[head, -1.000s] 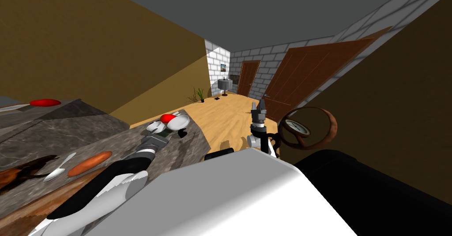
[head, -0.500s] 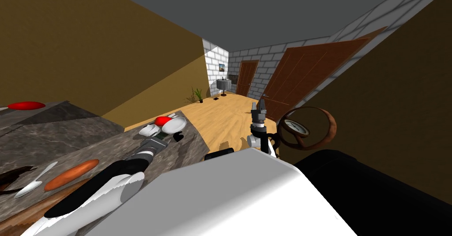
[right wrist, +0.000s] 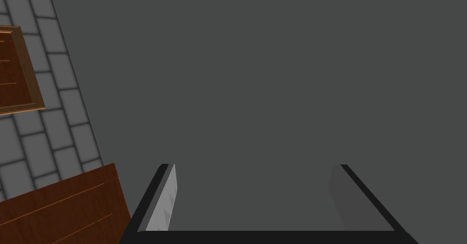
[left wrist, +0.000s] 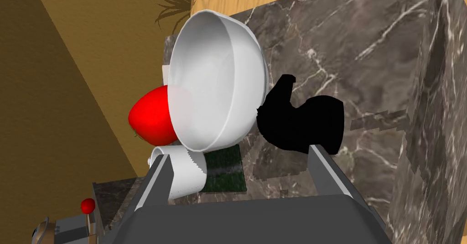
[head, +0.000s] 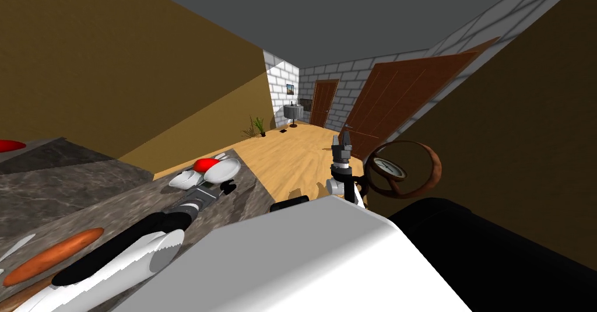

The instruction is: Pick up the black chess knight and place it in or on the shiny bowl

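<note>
The black chess knight (left wrist: 301, 122) (head: 228, 186) lies on the marble counter (left wrist: 365, 49), close to its far edge. It touches the side of the white bowl (left wrist: 214, 81) (head: 224, 170), which the wrist view shows with its opening to the side. My left gripper (left wrist: 241, 173) (head: 209, 193) is open just short of both. One fingertip (left wrist: 324, 163) is right below the knight and the other (left wrist: 157, 182) is by a small white cup (left wrist: 184, 177). My right gripper (head: 343, 145) (right wrist: 251, 195) is open, held up beside my chest.
A red round thing (left wrist: 150, 118) sits behind the bowl, and a dark green flat piece (left wrist: 223, 168) lies under it. A long orange object (head: 52, 256) lies at the counter's near left. The counter ends just past the knight (head: 256, 186). A round wood-framed clock (head: 402, 168) hangs right.
The whole head view has shifted, so I have moved: the counter's things slid left and the brown item left the picture. My left gripper stays by the bowl and knight.
</note>
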